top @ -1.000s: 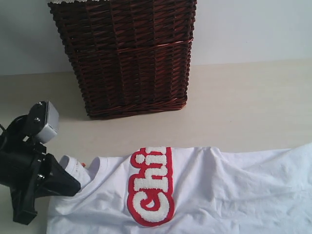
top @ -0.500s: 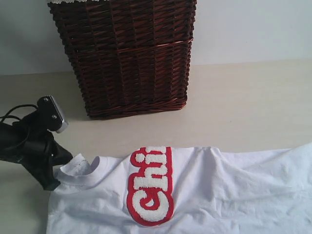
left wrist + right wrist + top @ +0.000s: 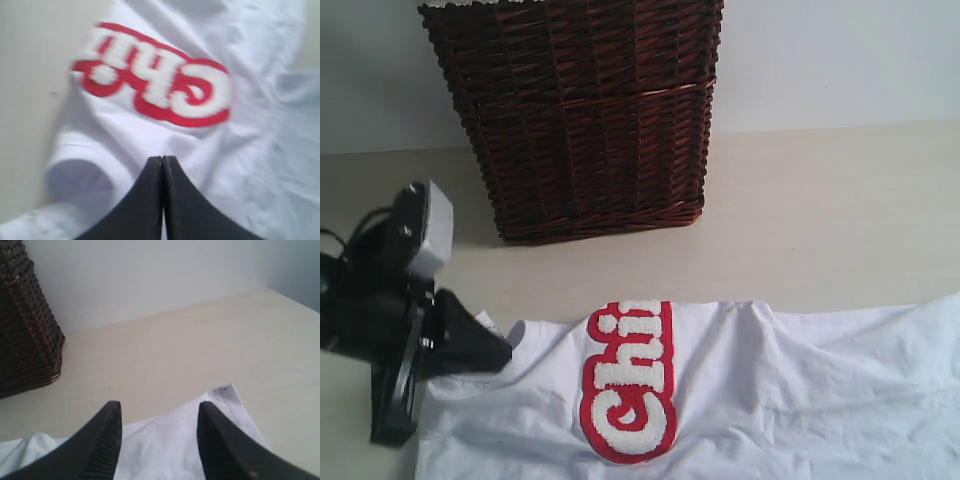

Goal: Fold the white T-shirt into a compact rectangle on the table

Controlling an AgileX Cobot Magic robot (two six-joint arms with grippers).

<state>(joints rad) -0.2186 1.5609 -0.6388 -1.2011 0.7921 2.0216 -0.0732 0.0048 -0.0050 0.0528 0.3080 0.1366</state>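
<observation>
White T-shirt [image 3: 770, 390] is lying on the tabletop [image 3: 820, 220], collar at the pressed-together left end effector [image 3: 503, 353], right edge under the spread-apart right end effector [image 3: 159, 412]

Dark wicker basket [image 3: 582, 120] before pale wall [image 3: 820, 60]

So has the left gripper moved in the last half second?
Yes. The left gripper has swung right, toward the red lettering, its tip now below the left corner of the basket.
</observation>
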